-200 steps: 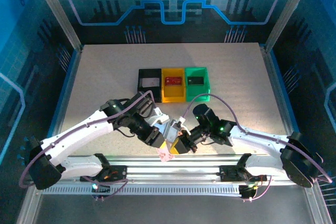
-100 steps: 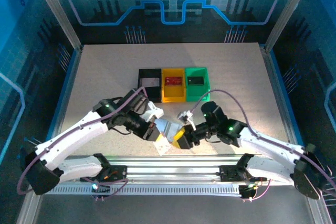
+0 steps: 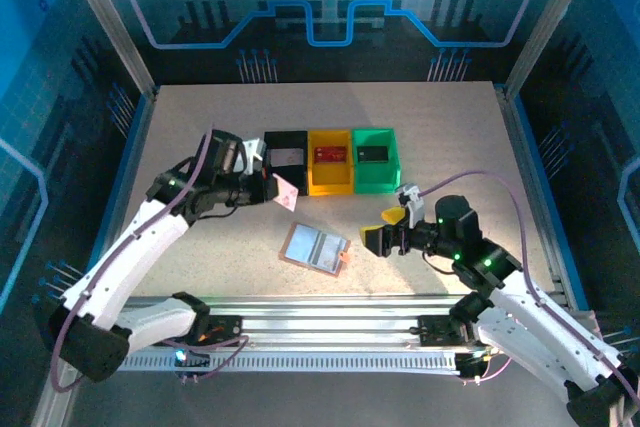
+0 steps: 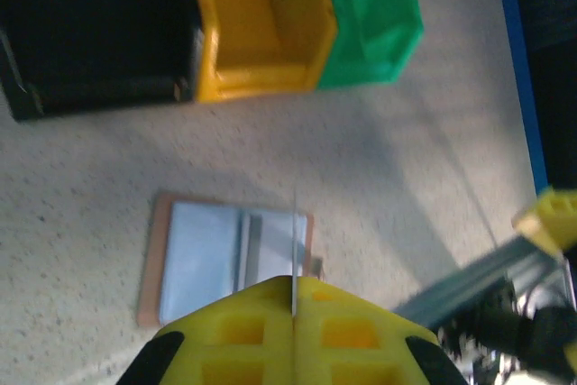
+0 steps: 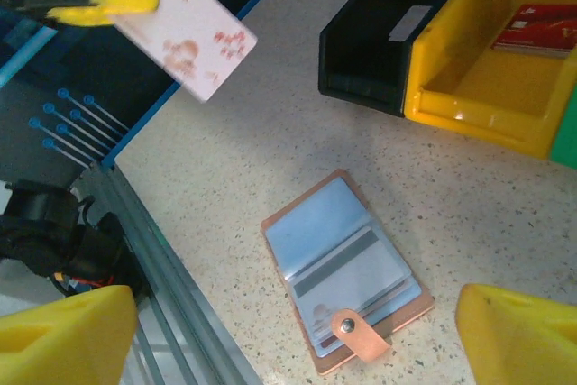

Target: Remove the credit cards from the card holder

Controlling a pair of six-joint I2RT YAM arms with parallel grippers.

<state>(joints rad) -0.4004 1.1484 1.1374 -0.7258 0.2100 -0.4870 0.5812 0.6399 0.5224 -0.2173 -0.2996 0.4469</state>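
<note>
While left tool (image 3: 272,187) pinches a whitish card (image 3: 287,194), spread right tool (image 3: 385,229) hovers clear of the card holder (image 3: 312,247).

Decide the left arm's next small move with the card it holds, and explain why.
Probably carry the white card over the black bin and release: the left gripper pinches it near that bin, which already holds a pale card.
</note>
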